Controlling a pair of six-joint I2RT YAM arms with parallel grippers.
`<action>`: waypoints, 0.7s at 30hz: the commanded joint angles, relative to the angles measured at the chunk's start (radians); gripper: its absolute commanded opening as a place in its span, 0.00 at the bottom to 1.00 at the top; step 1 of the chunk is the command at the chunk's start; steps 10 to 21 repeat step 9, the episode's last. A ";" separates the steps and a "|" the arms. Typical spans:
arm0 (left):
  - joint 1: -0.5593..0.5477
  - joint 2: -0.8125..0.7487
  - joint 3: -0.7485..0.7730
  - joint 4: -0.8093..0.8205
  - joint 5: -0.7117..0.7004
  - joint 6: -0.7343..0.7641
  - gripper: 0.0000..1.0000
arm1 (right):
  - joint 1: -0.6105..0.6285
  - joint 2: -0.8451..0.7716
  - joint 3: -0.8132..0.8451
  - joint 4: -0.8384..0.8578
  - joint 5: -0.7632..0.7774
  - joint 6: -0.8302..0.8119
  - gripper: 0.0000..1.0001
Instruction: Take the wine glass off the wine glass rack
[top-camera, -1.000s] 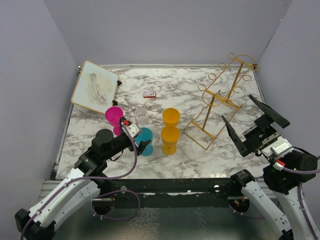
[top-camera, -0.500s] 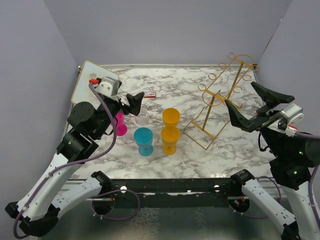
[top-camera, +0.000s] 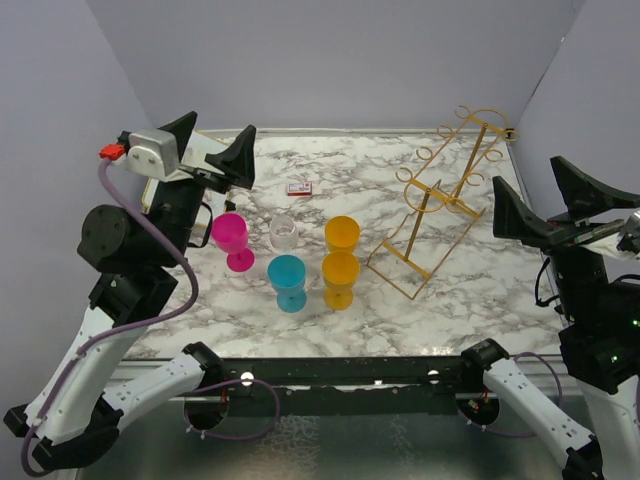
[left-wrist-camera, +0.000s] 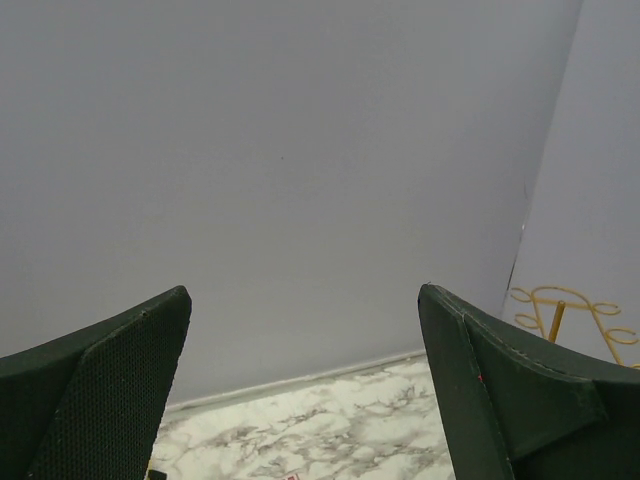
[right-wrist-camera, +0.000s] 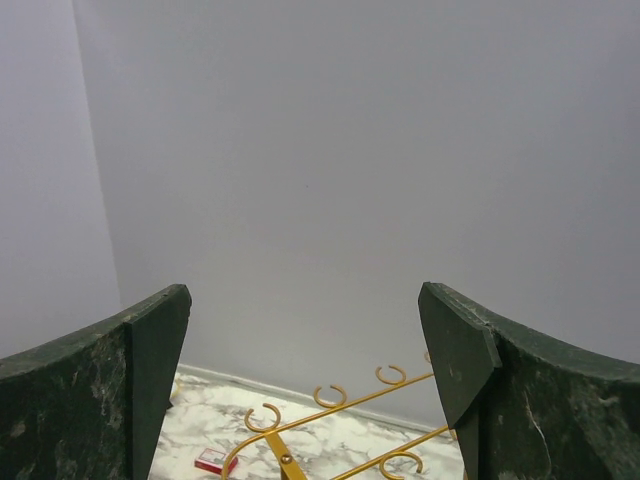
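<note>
Left gripper (top-camera: 213, 150) and right gripper (top-camera: 550, 200) up high, both spread wide, nothing held.
Wine glasses (top-camera: 288, 272) stand upright on the table (top-camera: 470, 290), off the wine glass rack (top-camera: 440, 200); rack sits far-right, hooks bare, ahead-left of right gripper, the nearer arm.

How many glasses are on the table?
5: pink glass at left, clear glass right of it, blue glass nearer the arms, far orange glass and near orange glass left of the rack.

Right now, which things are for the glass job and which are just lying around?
For the job: gold rack, pink glass, clear glass, blue glass, far yellow glass, near yellow glass.
Just lying about: small red box.
</note>
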 joint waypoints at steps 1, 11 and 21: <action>-0.002 -0.041 -0.003 0.039 -0.041 0.027 0.99 | 0.005 0.006 0.008 0.007 0.087 0.024 1.00; -0.003 -0.072 -0.023 0.039 -0.108 0.028 0.99 | 0.005 0.021 0.013 0.017 0.129 0.018 1.00; -0.003 -0.072 -0.023 0.039 -0.108 0.028 0.99 | 0.005 0.021 0.013 0.017 0.129 0.018 1.00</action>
